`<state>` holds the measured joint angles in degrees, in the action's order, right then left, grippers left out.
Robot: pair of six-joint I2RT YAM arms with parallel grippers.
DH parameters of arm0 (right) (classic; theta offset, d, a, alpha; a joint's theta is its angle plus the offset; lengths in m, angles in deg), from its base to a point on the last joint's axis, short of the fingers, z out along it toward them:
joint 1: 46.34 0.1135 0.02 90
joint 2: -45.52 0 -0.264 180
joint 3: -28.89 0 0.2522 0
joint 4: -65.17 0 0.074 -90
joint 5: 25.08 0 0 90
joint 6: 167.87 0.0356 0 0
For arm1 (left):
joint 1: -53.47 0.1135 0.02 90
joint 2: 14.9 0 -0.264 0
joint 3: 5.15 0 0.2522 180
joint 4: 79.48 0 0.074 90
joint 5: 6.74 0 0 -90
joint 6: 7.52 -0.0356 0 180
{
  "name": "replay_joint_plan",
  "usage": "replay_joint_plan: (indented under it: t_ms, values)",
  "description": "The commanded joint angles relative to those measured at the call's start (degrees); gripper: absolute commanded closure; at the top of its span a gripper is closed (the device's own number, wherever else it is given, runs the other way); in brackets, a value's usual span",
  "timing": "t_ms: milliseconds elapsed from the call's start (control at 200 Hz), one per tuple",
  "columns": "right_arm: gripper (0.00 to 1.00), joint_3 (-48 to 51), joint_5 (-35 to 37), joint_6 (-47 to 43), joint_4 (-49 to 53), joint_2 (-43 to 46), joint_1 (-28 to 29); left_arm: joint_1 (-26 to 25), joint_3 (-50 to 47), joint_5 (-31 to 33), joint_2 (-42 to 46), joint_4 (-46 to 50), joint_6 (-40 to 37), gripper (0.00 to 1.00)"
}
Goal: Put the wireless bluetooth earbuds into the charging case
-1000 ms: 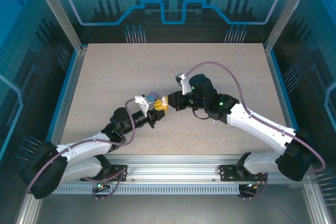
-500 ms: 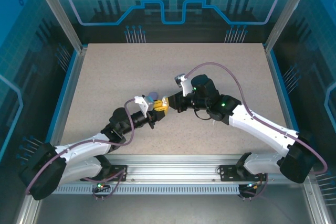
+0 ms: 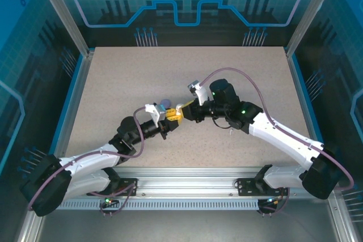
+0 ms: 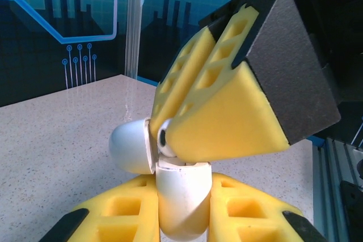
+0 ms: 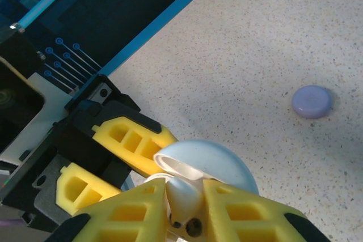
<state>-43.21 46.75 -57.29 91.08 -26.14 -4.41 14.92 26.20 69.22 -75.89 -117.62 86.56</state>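
**Speckled table, and over it an earbud at the mouth of the white case**

Beige speckled table (image 3: pixel 113 83) lies under both arms, which meet near its middle, tip against tip.

The left gripper (image 3: pixel 170 121) is closed on the white charging case (image 4: pixel 182 202). It grips the lower half between its yellow pads and holds the case off the table. The domed lid (image 5: pixel 215 162) stands open, tipped back to the far side of this gripper.

The right gripper (image 3: pixel 179 111) comes from the opposite side. Its fingers stand only a little apart, and the white earbud (image 4: pixel 164 138) sits between their tips, touching both. The bud is right at the opening of the case, just above the left gripper's pads.

We judge that the step in hand is the insertion itself: one arm offers the open case and the other brings the bud to its seat.

The next move calls for the right fingers, already opening, to let go of the bud with the left arm steady. After that the right fingers should gently draw back along their own line, so that the bud is not dragged out again.

A purple case (image 5: pixel 311 101) lies flat on the table, well apart from the right gripper and beyond it.

Several things are hard to make out:
- The seat inside the white case is covered by the right fingers, so we cannot tell how deep the bud sits.
- We also cannot tell whether a second bud is already inside.
- How firmly the right pads press is not clear.
- Whether the purple case holds anything is not clear either.
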Motion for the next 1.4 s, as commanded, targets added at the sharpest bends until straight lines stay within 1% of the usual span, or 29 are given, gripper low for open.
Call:
replay_joint_plan:
  t_ms: [0,235,445,590,705,855,1000,1186,1396]
  values:
    - [0.72,0.01,-0.42,-0.89,3.85,0.94,-1.24,-0.13,1.50,-1.52,1.91,-6.60,-0.65,0.81]
    - [0.63,-1.65,-1.65,0.47,4.14,3.05,-2.20,-0.19,1.42,-1.25,1.93,-6.16,-1.00,0.81]
    - [0.56,-2.20,-6.59,2.31,1.94,2.65,-2.62,-0.16,1.53,-1.34,1.64,-6.15,-0.91,0.81]
    - [0.56,-2.73,-10.29,3.41,-0.07,1.02,-2.56,-0.15,1.83,-1.43,1.06,-6.28,-0.90,0.81]
    - [0.55,-3.09,-11.17,3.40,-0.40,1.34,-2.76,-0.15,1.76,-1.18,0.81,-6.20,-1.00,0.81]
    - [0.54,-3.38,-10.43,2.79,1.83,3.44,-3.53,-0.21,1.95,-0.65,0.49,-5.80,-1.18,0.81]
    - [0.54,-3.21,-7.73,2.40,4.43,6.47,-4.07,-0.21,2.23,-0.80,0.12,-5.49,-1.18,0.81]
    - [0.60,-3.72,-7.72,4.21,3.05,6.47,-4.05,-0.19,2.31,-1.07,-0.09,-5.12,-1.26,0.81]
    - [0.64,-5.18,-10.62,6.48,1.15,4.11,-3.92,-0.16,2.56,-0.92,-0.06,-5.03,-1.66,0.81]
